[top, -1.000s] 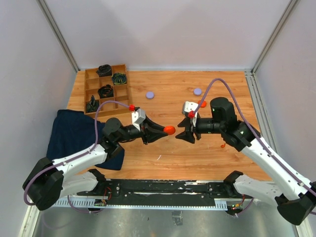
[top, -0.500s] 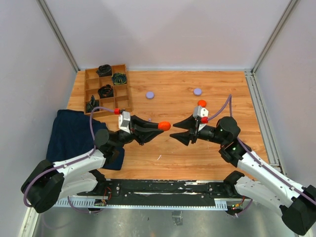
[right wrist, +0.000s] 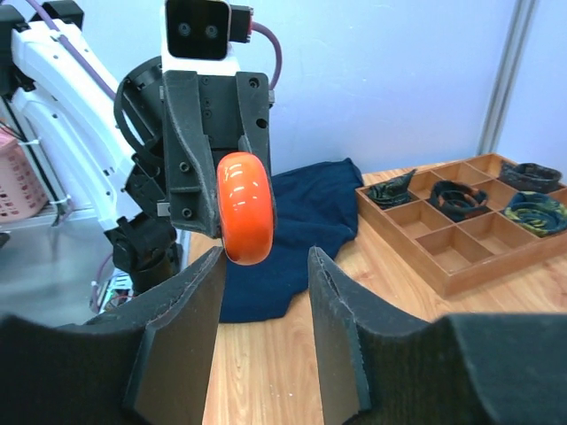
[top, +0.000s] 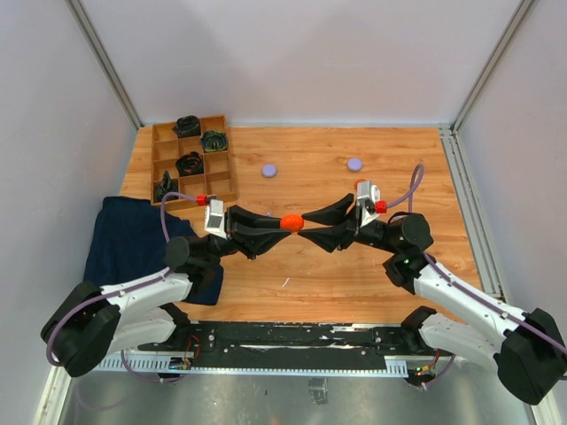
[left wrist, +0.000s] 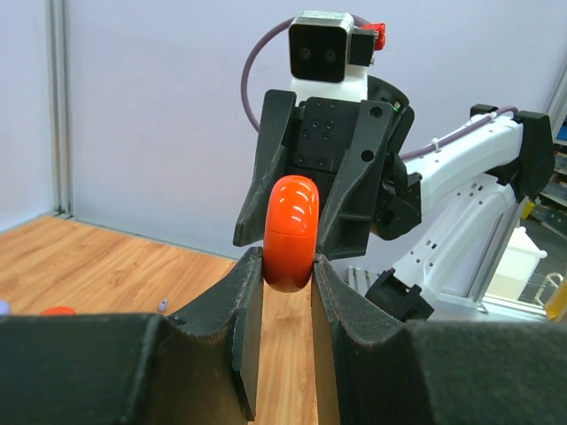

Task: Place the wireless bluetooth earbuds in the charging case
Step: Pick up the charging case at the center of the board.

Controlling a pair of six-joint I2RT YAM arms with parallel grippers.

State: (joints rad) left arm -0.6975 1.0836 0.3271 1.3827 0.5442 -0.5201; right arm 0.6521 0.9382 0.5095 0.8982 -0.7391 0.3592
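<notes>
My left gripper [top: 285,223] is shut on a round orange-red charging case [top: 292,222], held on edge above the middle of the table. In the left wrist view the case [left wrist: 292,232] sits pinched between the two fingertips of that gripper [left wrist: 288,264]. My right gripper [top: 310,226] faces it from the right, open, its fingertips flanking the case's free end. In the right wrist view the case [right wrist: 245,208] stands just past the left finger, with a gap to the right finger of the gripper [right wrist: 263,263]. A tiny lavender earbud [left wrist: 162,304] lies on the table below.
A wooden compartment tray [top: 168,168] with black coiled bundles stands at the back left, also seen in the right wrist view [right wrist: 416,252]. A dark blue cloth [top: 133,239] lies at the left. Two lavender discs [top: 268,170] [top: 354,164] lie at the back. An orange-red disc [left wrist: 58,311] lies on the table.
The right arm has moved toward the left one. The left gripper carried the case upward, and the right gripper came left, narrowed a little and reached round the case's end.
</notes>
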